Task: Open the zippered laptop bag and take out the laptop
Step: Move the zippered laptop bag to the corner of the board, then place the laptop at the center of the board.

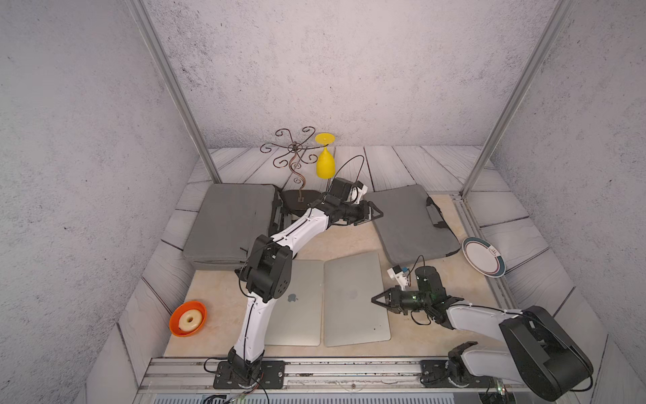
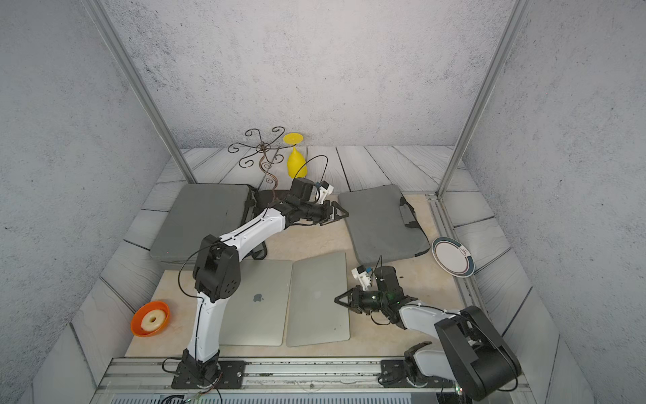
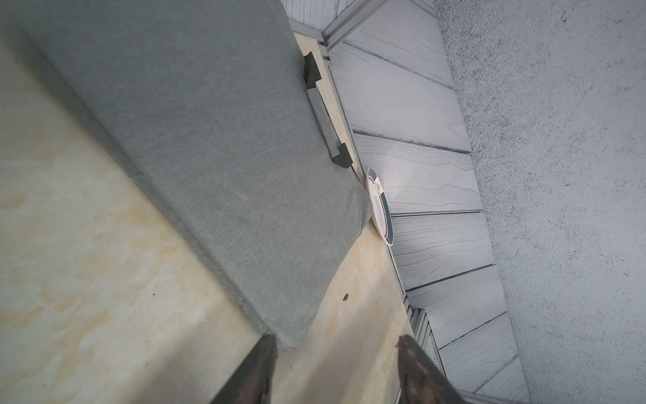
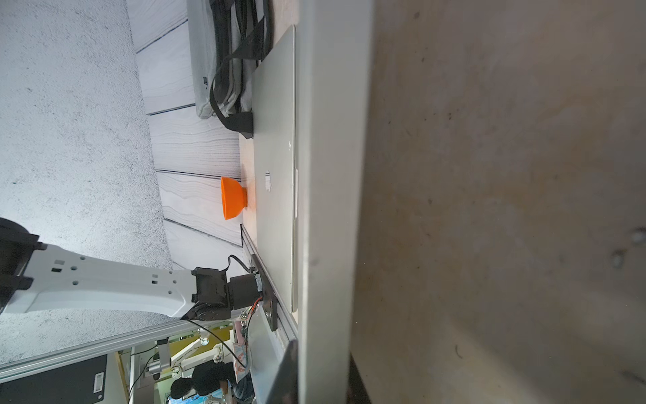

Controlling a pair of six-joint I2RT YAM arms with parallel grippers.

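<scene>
Silver laptop (image 1: 353,300) lies out beside the grey laptop bag (image 1: 412,224), our right gripper (image 1: 374,299) pinching its edge, left gripper (image 1: 380,212) released; we fear that thin grip slipping against the neighbouring laptop (image 1: 300,314).

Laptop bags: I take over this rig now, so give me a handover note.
Left gripper: open, empty, at a corner of the bag by the plate.
Right gripper: shut on the edge of the laptop nearest it.
Done: both laptops are out; the other laptop lies flat under the left arm, near the second bag.
Left: probably set the held laptop down and release.
</scene>
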